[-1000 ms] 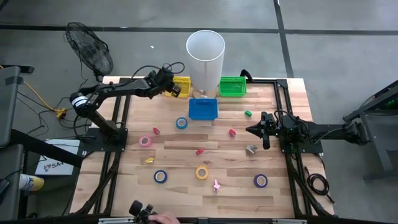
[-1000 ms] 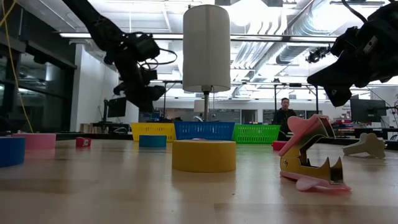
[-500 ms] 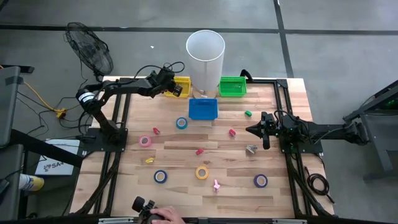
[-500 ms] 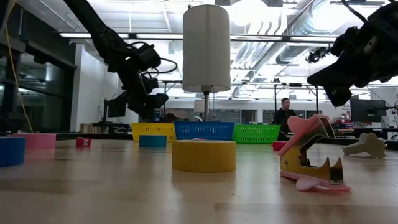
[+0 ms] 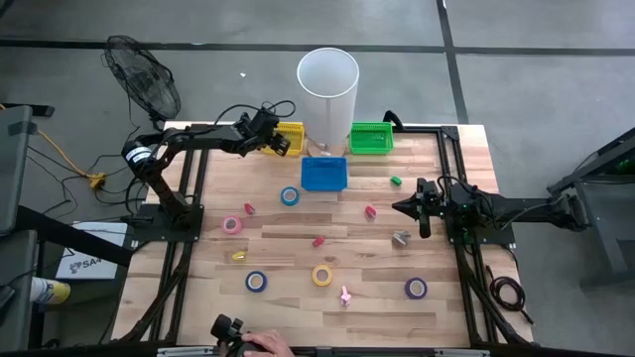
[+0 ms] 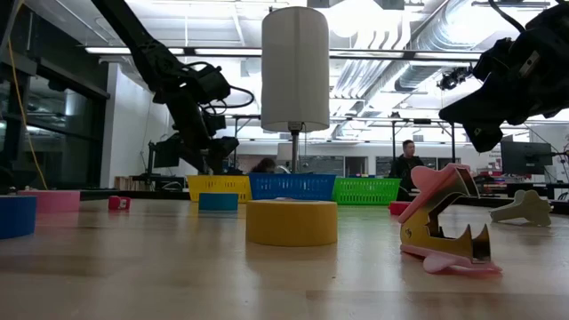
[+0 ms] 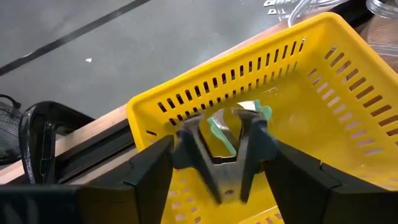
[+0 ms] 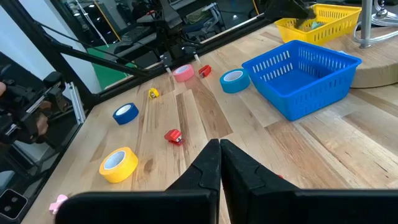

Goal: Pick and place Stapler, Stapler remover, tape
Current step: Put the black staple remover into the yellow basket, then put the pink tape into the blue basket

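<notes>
The left gripper [image 7: 221, 155] has its jaws spread a little on either side of a small green staple remover [image 7: 222, 132] with metal prongs; whether the fingers are actually touching it cannot be told. The remover sits just above the floor of the yellow basket [image 7: 311, 93], which stands at the far edge of the table [image 5: 298, 248] — beside the blue basket [image 5: 323, 173] and the green basket [image 5: 371, 138]. A tall white cylinder [image 5: 327, 84] rises between the baskets. Across the wooden tabletop lie rolls of tape — a yellow roll [image 5: 322, 275], blue rolls [image 5: 256, 282], a pink roll [image 5: 231, 225] — and a pink staple remover [image 6: 444, 222], close to the low camera. The right gripper [image 8: 220, 158] hovers over the table's right side, jaws pressed together and holding nothing.
</notes>
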You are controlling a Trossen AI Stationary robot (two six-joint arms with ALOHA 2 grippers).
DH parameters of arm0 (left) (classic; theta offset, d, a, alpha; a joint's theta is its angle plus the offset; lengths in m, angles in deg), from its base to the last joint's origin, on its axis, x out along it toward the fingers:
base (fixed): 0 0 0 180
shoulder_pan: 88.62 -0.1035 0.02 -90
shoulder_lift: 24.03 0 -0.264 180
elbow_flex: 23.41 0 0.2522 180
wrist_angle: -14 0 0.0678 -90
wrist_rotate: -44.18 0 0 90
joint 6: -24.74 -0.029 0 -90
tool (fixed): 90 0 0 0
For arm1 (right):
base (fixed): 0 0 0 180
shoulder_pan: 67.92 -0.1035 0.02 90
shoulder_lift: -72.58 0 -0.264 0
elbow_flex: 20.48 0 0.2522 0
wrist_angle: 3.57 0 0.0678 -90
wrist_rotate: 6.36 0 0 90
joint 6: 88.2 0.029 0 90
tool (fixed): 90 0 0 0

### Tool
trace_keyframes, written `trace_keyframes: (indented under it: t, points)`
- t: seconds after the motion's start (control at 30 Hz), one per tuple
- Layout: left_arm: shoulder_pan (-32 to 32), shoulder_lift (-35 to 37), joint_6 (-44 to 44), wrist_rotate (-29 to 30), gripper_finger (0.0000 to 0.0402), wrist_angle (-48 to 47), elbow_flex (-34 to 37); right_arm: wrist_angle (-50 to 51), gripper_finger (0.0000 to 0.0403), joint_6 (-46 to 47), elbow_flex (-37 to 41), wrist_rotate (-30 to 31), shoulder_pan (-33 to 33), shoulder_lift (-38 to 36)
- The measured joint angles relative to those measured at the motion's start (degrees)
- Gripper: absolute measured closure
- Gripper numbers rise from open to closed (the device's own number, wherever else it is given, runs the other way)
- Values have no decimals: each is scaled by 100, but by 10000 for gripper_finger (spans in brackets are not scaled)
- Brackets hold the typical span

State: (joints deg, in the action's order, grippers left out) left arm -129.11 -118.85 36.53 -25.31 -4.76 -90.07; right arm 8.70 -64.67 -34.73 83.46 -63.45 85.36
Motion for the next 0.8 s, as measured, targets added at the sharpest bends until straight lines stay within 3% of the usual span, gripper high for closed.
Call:
trace_keyframes:
  t: [0.33, 0.8]
  points:
    - [50, 0, -302, 28, 163, -126, 0, 2, 403, 0, -2, 0, 0, 0]
    - [673, 503, -1167, 663, 163, -567, 4, 2, 403, 0, -1, 0, -2, 0]
